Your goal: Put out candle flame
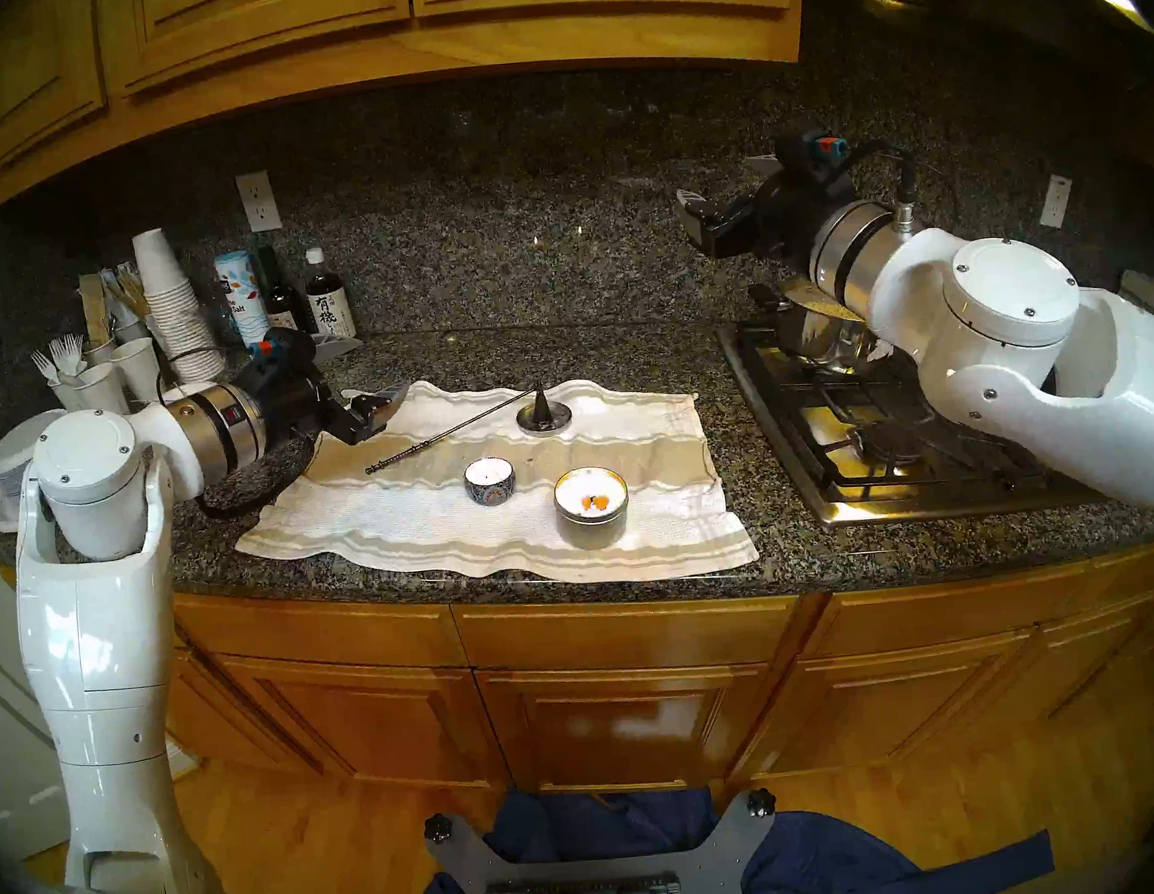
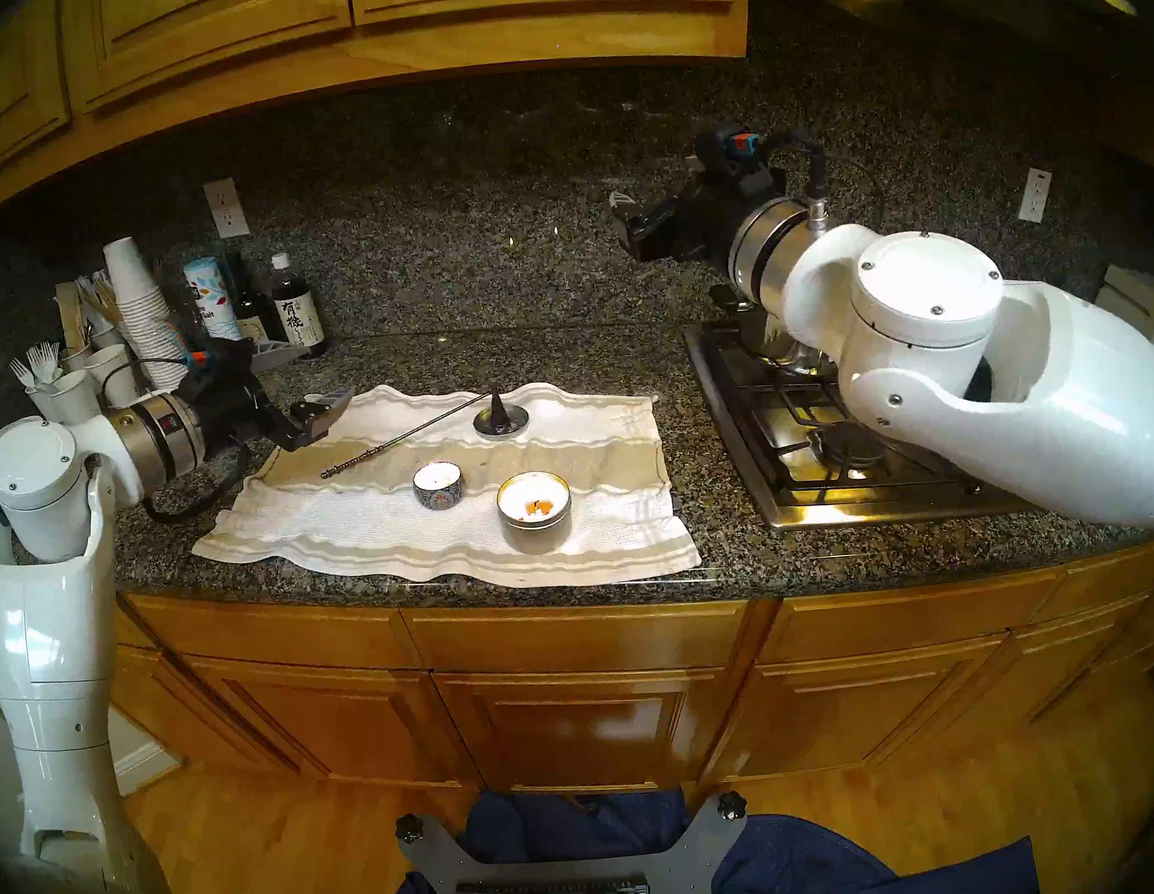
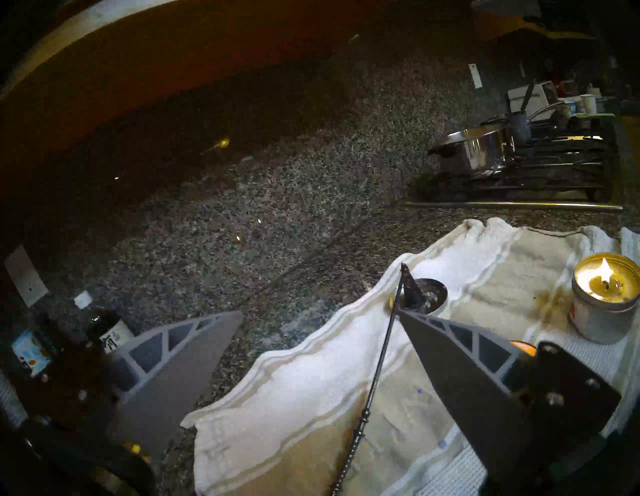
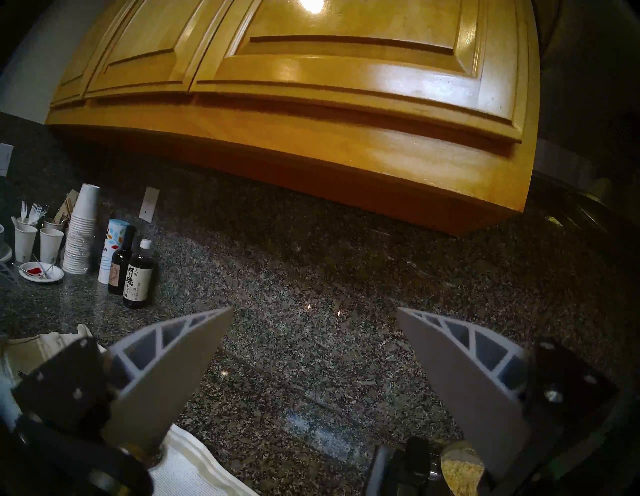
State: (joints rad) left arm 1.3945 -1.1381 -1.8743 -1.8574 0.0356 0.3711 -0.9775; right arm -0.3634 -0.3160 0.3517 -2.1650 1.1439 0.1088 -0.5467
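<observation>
A dark metal candle snuffer [image 1: 448,435] lies on a striped towel [image 1: 386,522], its cone [image 1: 540,401] resting on a small round metal dish [image 1: 561,418]. In front of it stand a small blue patterned candle cup [image 1: 489,478] and a larger tin candle [image 1: 591,506]. The tin candle burns in the left wrist view [image 3: 604,294]. My left gripper [image 1: 379,403] is open and empty at the towel's far left edge, near the snuffer's handle end [image 3: 381,353]. My right gripper [image 1: 714,177] is open and empty, raised above the stove's back left corner.
A gas stove [image 1: 908,448] with a steel pot [image 3: 478,149] is on the right. Stacked paper cups [image 1: 165,298], cups with forks [image 1: 78,385] and bottles [image 1: 329,304] crowd the back left. Wooden cabinets [image 4: 311,104] hang overhead.
</observation>
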